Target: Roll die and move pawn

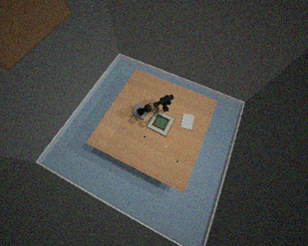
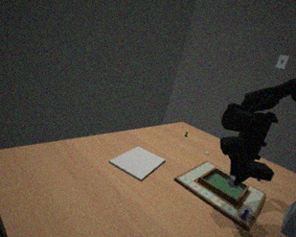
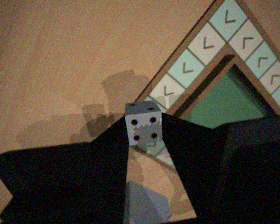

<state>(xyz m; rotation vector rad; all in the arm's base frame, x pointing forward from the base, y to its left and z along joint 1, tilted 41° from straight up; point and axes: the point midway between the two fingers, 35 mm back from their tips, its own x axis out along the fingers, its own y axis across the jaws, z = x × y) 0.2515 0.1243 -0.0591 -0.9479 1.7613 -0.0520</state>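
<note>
My gripper (image 3: 142,120) (image 2: 232,183) is shut on the grey-white die (image 3: 144,123) (image 2: 231,179), holding it in the air. A four-pip side faces the wrist camera. In the exterior view the die appears in front of the tray's back right part; its exact height is unclear. The board (image 1: 156,130) (image 2: 193,175) (image 3: 207,43) has pale and green squares with arrows around the wooden tray (image 2: 220,194) (image 3: 205,85), which has a green floor. A purple pawn (image 2: 244,215) stands on the board's near right corner in the exterior view.
A flat white pad (image 1: 187,121) (image 2: 137,163) lies beside the board. A small green piece (image 2: 185,134) and a small white piece (image 2: 206,153) are farther back on the table. A small blue thing (image 2: 258,179) shows just behind the gripper.
</note>
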